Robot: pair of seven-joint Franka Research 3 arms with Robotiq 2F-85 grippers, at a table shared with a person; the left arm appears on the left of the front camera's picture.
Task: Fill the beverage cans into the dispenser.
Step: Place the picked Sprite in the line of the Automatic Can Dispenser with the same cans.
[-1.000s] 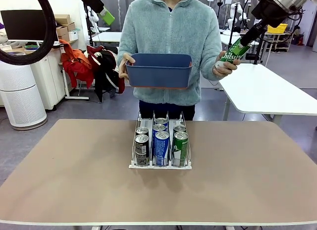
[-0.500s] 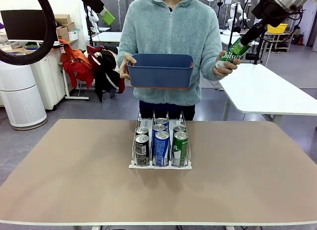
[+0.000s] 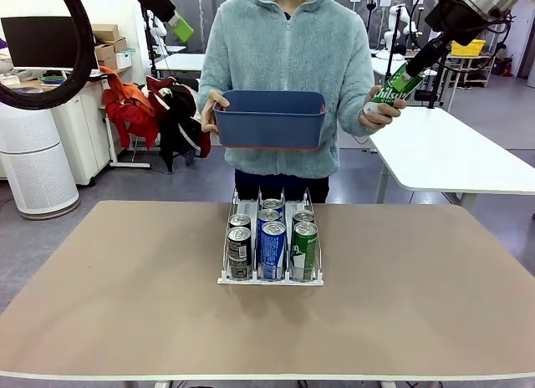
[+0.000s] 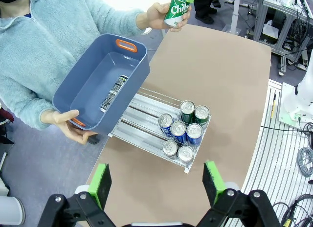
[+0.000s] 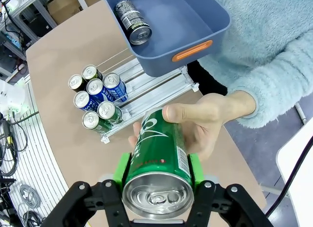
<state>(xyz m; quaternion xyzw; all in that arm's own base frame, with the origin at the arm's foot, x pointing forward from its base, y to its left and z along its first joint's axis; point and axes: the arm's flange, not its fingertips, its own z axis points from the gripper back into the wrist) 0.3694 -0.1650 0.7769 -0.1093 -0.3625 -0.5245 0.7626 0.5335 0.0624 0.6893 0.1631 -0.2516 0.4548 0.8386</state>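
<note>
My right gripper [image 5: 157,172] is shut on a green beverage can [image 5: 157,151], its green pads [image 5: 122,170] pressing both sides. A person's hand [image 5: 208,120] holds the can's far end. In the front view this can [image 3: 390,89] hangs tilted at the upper right, between the hand and my right gripper [image 3: 412,68]. The dispenser [image 3: 227,237] stands mid-table with several cans in its three lanes. My left gripper [image 4: 157,183] hovers open high up, off to the left of the dispenser [image 4: 142,120], with nothing between its fingers.
The person at the far side holds a blue bin [image 3: 267,119] in the other hand, above the dispenser's far end. One dark can [image 5: 132,21] lies in the bin [image 5: 195,19]. Bare brown table [image 3: 125,296] surrounds the dispenser.
The blue bin has shifted very slightly to the right. Both grippers and the green can stay where they were.
</note>
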